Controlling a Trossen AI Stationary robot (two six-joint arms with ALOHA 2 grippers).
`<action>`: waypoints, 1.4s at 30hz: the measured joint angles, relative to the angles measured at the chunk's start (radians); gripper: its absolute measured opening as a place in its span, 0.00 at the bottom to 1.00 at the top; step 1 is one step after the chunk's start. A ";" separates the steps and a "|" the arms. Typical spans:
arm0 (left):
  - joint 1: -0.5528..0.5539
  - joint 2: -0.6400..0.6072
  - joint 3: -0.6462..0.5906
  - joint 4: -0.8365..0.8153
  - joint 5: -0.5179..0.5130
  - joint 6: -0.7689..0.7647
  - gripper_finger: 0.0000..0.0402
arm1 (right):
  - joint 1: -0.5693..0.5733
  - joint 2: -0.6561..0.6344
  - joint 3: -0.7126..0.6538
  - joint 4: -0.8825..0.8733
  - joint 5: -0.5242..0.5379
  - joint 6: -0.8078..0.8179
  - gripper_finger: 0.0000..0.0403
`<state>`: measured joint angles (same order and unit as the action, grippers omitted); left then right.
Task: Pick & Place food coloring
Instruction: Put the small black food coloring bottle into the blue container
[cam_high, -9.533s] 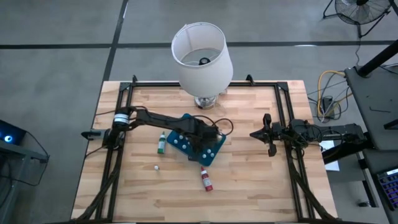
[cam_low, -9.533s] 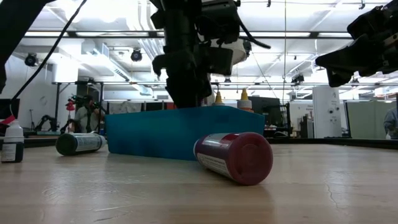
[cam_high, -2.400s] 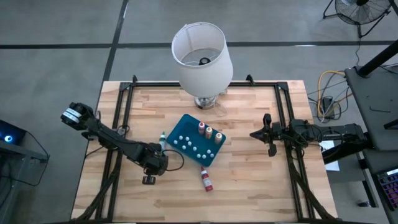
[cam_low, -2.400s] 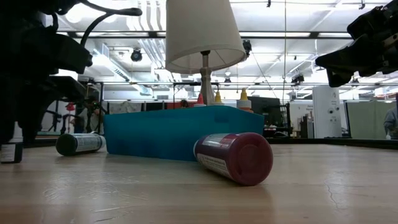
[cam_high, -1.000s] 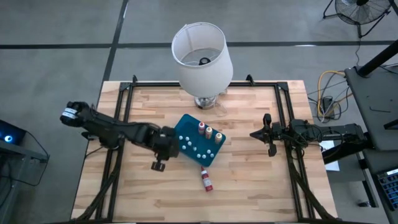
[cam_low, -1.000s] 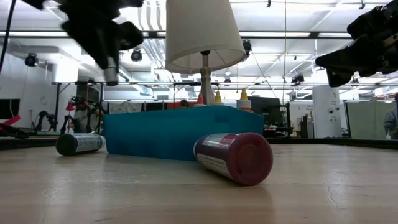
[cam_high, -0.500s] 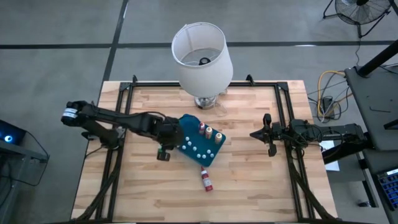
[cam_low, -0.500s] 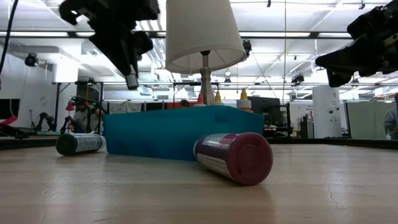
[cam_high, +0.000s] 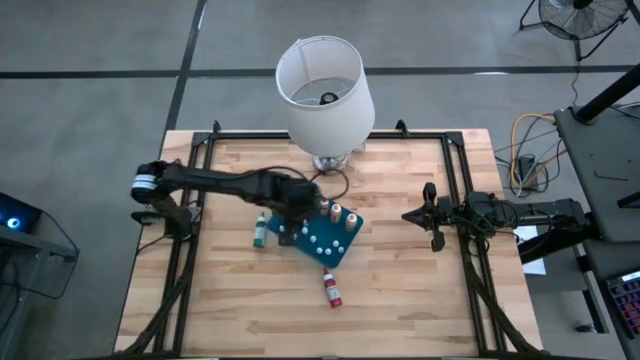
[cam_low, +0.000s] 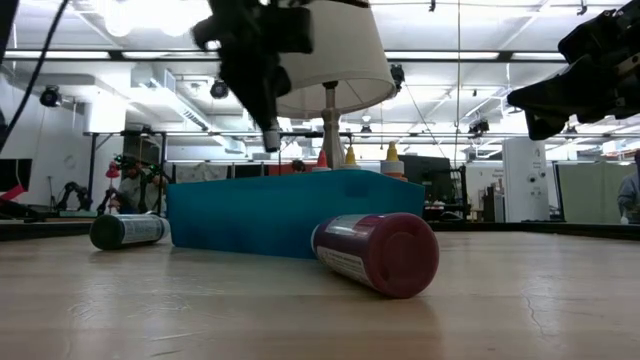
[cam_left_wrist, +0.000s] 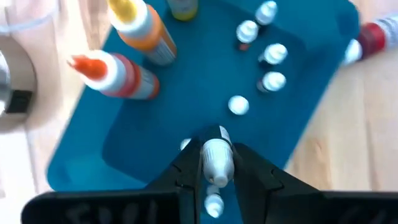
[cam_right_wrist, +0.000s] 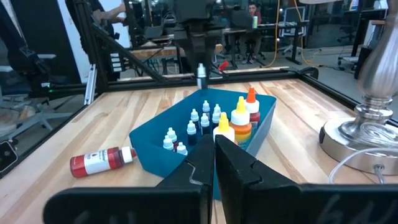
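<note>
My left gripper hovers over the left part of the teal-blue tray, shut on a small dark food coloring bottle with a white cap. In the tray stand several small white-capped bottles and three larger bottles with red, orange and yellow tips. A green bottle lies on the table left of the tray. A red bottle lies on its side near the tray's front. My right gripper waits shut at the table's right side. My left gripper pinches the small bottle by its white cap between the two fingers. The fingers come from above, slanting down. The dark body hangs upright below the fingers, clear of the tray and of the bottles in it.
A lamp with a white shade stands on its metal base at the table's far edge, just behind the tray. A black frame runs along the table's sides. Bare wood lies at the near side.
My left gripper has carried the small bottle from beside the tray's near left corner toward the table's right and far side, ending over the tray. The bottle has stayed hanging upright in the hold. The green bottle, earlier covered by the arm, now shows.
</note>
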<state>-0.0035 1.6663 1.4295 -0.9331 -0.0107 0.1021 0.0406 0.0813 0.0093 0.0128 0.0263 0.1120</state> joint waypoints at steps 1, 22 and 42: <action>0.006 0.021 0.027 -0.013 -0.002 0.011 0.11 | 0.000 0.000 0.000 0.000 0.000 0.000 0.02; 0.018 0.204 0.187 -0.006 0.013 0.121 0.11 | 0.000 0.000 0.000 0.000 0.000 0.000 0.02; -0.009 0.328 0.189 0.050 0.014 0.287 0.11 | 0.000 0.001 0.000 -0.001 -0.001 0.000 0.02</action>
<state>-0.0129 1.9941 1.6180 -0.8828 0.0036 0.3887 0.0410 0.0827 0.0093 0.0121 0.0258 0.1117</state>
